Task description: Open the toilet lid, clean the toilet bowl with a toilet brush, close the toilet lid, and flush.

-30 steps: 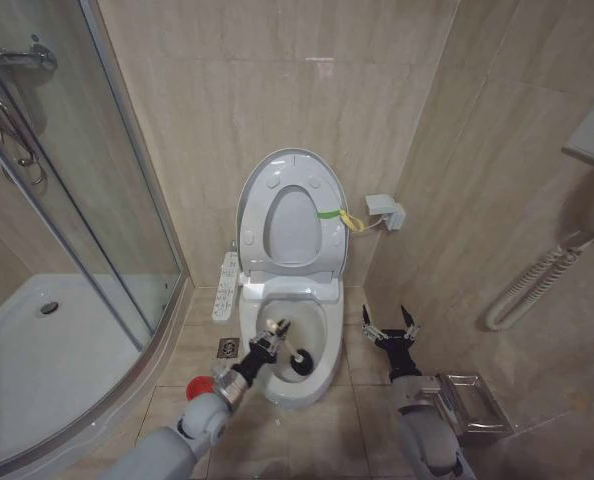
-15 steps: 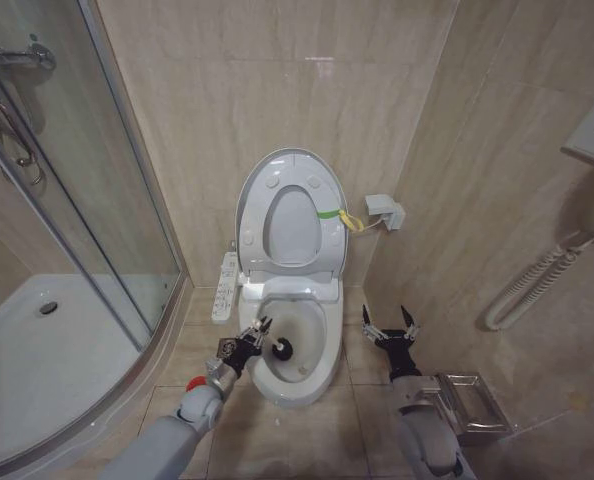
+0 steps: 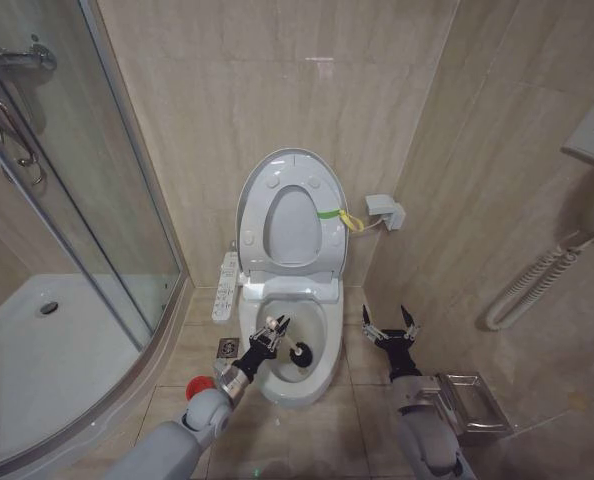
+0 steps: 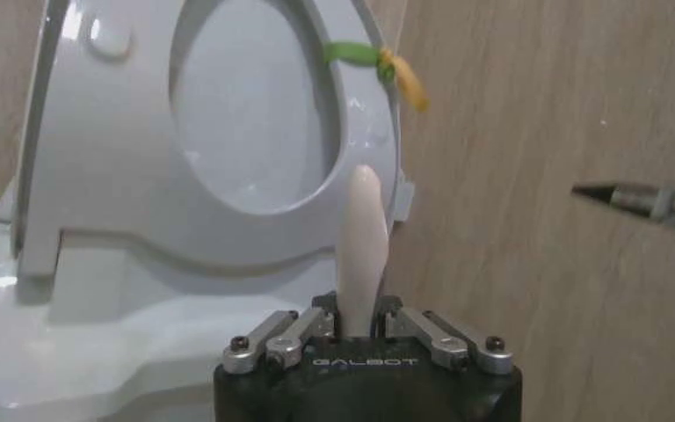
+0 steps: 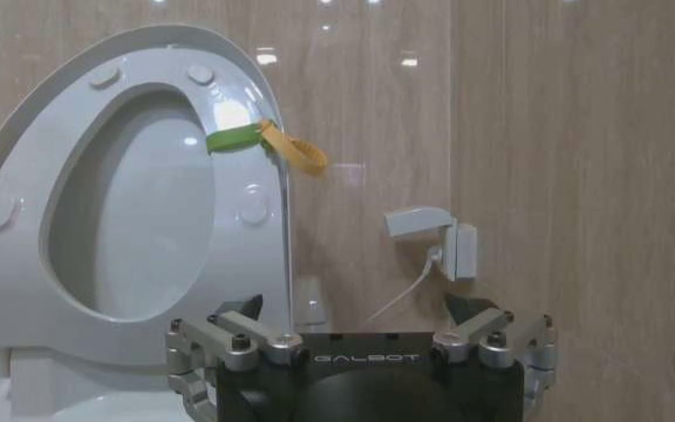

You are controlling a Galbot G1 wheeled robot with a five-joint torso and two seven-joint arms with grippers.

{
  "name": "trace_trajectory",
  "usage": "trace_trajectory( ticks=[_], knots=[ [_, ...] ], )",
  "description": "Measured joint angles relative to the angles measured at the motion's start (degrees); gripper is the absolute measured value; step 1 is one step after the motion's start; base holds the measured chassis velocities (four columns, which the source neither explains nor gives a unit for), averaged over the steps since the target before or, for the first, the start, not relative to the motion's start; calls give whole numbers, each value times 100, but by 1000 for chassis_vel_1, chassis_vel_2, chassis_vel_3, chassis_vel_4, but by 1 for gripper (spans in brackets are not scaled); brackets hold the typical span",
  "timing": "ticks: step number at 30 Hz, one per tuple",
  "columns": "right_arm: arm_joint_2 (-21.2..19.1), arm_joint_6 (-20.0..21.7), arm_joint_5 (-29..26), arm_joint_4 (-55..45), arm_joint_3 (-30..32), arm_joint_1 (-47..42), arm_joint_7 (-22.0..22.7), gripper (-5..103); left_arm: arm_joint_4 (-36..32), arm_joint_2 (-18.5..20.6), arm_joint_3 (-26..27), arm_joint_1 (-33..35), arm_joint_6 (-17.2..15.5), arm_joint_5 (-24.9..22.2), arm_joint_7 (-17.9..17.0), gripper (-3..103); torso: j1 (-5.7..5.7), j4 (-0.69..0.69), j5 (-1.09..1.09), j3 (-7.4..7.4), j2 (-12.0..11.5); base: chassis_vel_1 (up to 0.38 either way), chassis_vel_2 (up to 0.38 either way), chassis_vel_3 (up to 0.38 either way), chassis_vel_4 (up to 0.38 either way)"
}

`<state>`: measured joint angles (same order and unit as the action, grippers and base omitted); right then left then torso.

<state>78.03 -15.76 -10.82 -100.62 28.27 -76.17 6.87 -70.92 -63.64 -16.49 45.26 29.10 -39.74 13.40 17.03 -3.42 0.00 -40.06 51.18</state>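
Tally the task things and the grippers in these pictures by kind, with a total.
Toilet lid, raised: 1
Toilet bowl: 1
Toilet brush, head in the bowl: 1
Grippers: 2, the left gripper shut on the brush handle, the right gripper open beside the bowl
Total: 5

The left pincer is hiding the lower end of the brush handle in the left wrist view. The frame edge is cutting off the lid top there. The bowl rim is hiding no part of the bristle head.
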Motion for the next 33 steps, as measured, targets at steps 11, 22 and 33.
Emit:
trace_trajectory(
  ticks=[11, 22, 33],
  knots=[
    [0, 0, 0, 0, 0, 1, 0, 100, 325, -28, 63, -141, 408, -371, 755, 19, 0, 1, 1, 0, 0, 0, 0, 0, 0],
    [0, 0, 0, 0, 0, 0, 0, 100, 46, -96, -46, -50, 147, 77, 254, 19, 0, 0, -1, 0, 0, 0, 0, 0, 0],
    [0, 0, 0, 0, 0, 0, 0, 100, 1299, -251, 467, -311, 354, 208, 331, 19, 0, 1, -1, 0, 0, 0, 0, 0, 0]
  ],
)
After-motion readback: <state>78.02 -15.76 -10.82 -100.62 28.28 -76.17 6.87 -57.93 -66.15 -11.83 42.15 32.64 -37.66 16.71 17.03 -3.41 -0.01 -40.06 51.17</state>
